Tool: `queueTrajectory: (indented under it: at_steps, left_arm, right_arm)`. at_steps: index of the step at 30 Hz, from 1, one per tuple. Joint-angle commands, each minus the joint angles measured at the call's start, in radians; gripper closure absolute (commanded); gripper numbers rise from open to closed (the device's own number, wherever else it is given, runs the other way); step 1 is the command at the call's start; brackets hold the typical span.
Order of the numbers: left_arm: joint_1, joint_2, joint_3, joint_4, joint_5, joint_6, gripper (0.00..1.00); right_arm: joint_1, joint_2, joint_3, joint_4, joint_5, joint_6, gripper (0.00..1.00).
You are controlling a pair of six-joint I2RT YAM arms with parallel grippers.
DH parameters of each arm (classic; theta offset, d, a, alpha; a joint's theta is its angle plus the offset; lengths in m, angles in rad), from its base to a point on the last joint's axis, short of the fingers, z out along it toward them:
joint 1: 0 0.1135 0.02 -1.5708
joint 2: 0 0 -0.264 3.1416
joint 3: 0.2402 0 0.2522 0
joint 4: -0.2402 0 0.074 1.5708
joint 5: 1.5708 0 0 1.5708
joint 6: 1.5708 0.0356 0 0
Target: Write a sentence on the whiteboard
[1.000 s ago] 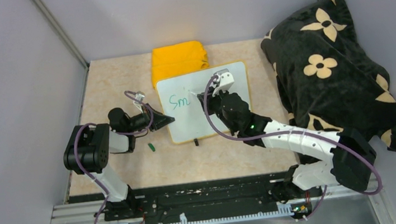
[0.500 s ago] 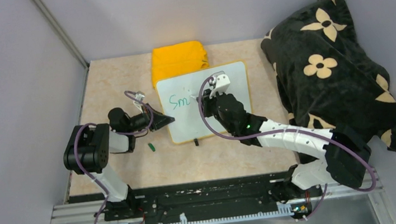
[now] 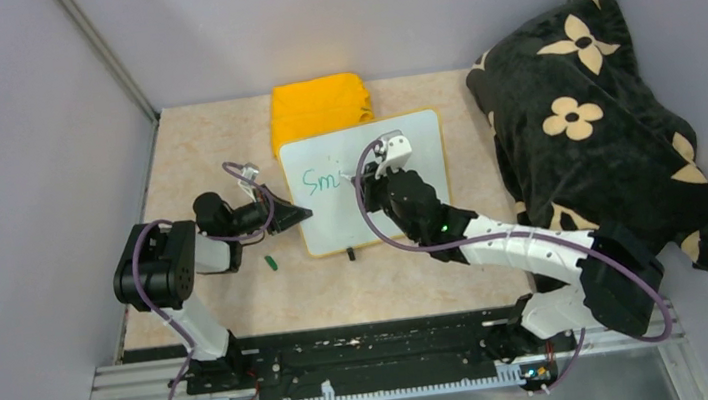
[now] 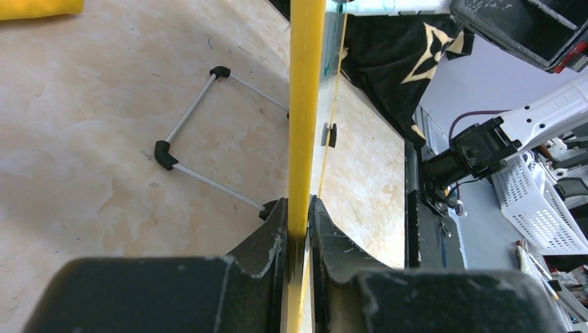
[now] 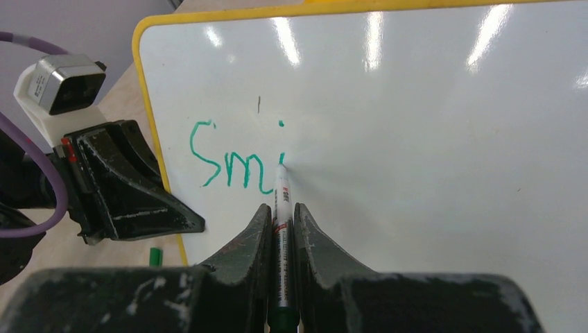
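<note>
The whiteboard (image 3: 424, 142) with its yellow rim lies on the table, also in the right wrist view (image 5: 430, 139). Green letters "Smi" (image 5: 236, 163) are on it, seen from above too (image 3: 320, 181). My right gripper (image 5: 281, 215) is shut on a white marker (image 5: 283, 215); its tip touches the board at the lower end of the "i". In the top view the right gripper (image 3: 367, 170) is over the board's middle. My left gripper (image 4: 298, 208) is shut on the board's yellow rim (image 4: 305, 104) at its left edge, also in the top view (image 3: 303, 215).
A folded yellow cloth (image 3: 319, 106) lies behind the board. A black flowered blanket (image 3: 592, 112) fills the right side. A green marker cap (image 3: 272, 263) lies on the table near the left gripper. The board's wire stand (image 4: 208, 132) shows underneath.
My right gripper has shifted slightly down, with the marker in it. The left arm has not moved.
</note>
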Motion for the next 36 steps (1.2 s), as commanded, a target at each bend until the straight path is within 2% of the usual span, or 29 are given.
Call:
queueTrajectory:
  at_steps: [1, 14, 21, 36]
  left_arm:
    - [-0.003, -0.001, 0.007, -0.054, -0.039, 0.046, 1.00]
    - [-0.003, 0.001, 0.008, -0.064, -0.039, 0.051, 1.00]
    - [-0.003, 0.000, 0.010, -0.066, -0.038, 0.052, 1.00]
    - [-0.006, 0.000, 0.010, -0.069, -0.037, 0.055, 1.00]
  right_arm:
    - [-0.008, -0.017, -0.030, 0.000, 0.014, 0.001, 1.00]
    - [-0.008, -0.074, -0.061, -0.009, 0.018, 0.017, 1.00]
    - [-0.009, -0.128, -0.003, 0.001, 0.018, -0.006, 1.00]
    - [-0.033, -0.112, 0.060, 0.047, 0.022, -0.089, 1.00]
